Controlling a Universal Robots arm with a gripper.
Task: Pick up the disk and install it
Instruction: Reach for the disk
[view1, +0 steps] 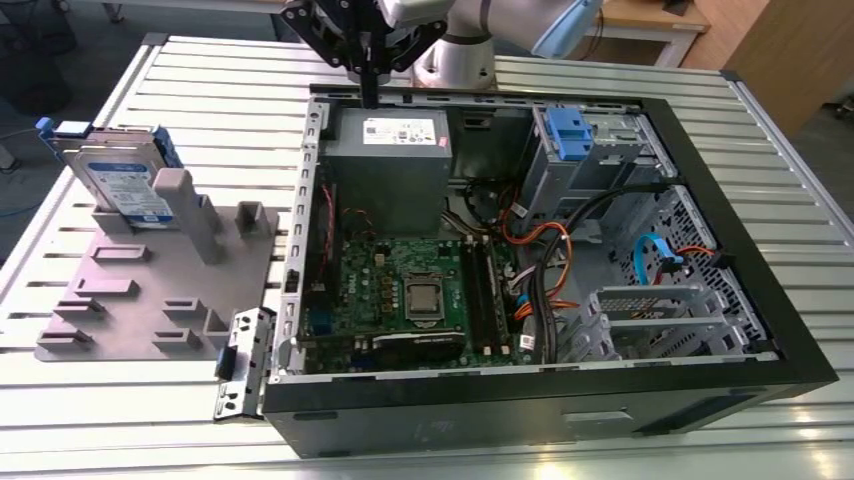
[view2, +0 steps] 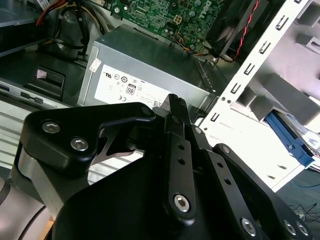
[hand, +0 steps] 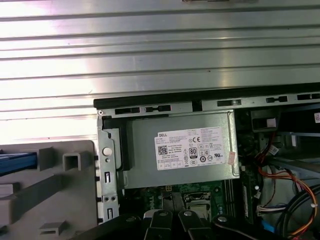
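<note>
The slatted tabletop (view1: 781, 140) carries the computer case (view1: 534, 405), which lies on its side with the panel off. I judge it lies that way so that I can reach its inside from above. Against the case, on the exterior view's left, lies a grey fixture plate (view1: 147, 295) with upright posts. Inside the case, at its far wall, sits the grey power supply box (view1: 387, 165) with its white sticker. The disk (view1: 127, 185) stands on edge between the fixture's posts, outside the case, with its labelled face and blue rails showing. It looks propped upright so that its thin body can be pinched from above. My fingers (view1: 368, 88) hang pointing down over the case's far rim, just above the power supply box. They are pressed together with nothing between them. The disk is well apart from them, beyond the case wall towards the exterior view's left, and untouched.
</note>
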